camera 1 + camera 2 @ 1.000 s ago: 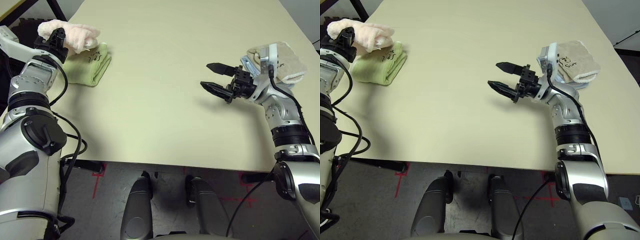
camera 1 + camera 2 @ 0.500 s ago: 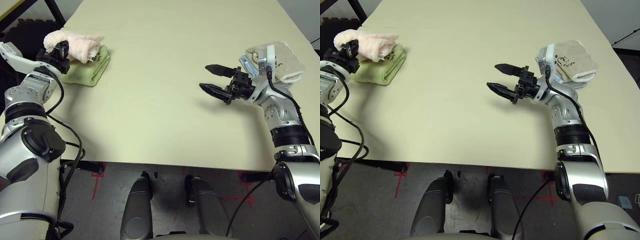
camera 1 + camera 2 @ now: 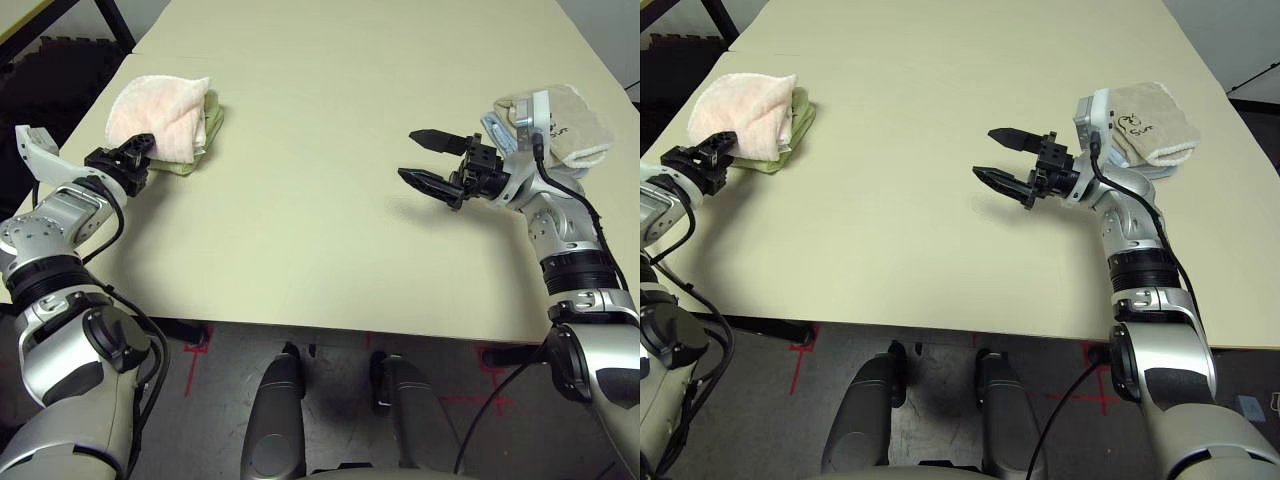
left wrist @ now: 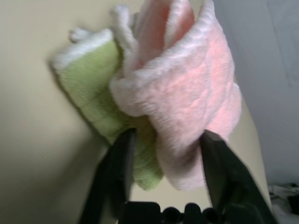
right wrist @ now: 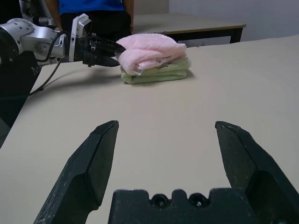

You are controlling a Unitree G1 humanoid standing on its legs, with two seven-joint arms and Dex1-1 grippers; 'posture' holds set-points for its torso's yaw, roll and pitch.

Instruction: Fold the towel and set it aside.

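Bare table [image 3: 300, 150] lies between green towel [image 3: 205, 120] and beige towel [image 3: 575, 125].

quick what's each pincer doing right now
Left pincer: open, at the edge of the folded pink towel, not gripping it.
Right pincer: open, empty.

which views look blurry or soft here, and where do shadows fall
Left wrist view: soft, close-up blur on the pale pink terry towel and light green folded towel. Right wrist view: table sharp, near fingers slightly soft. Left eye view: crisp; faint shadow on the cream table under the right gripper.
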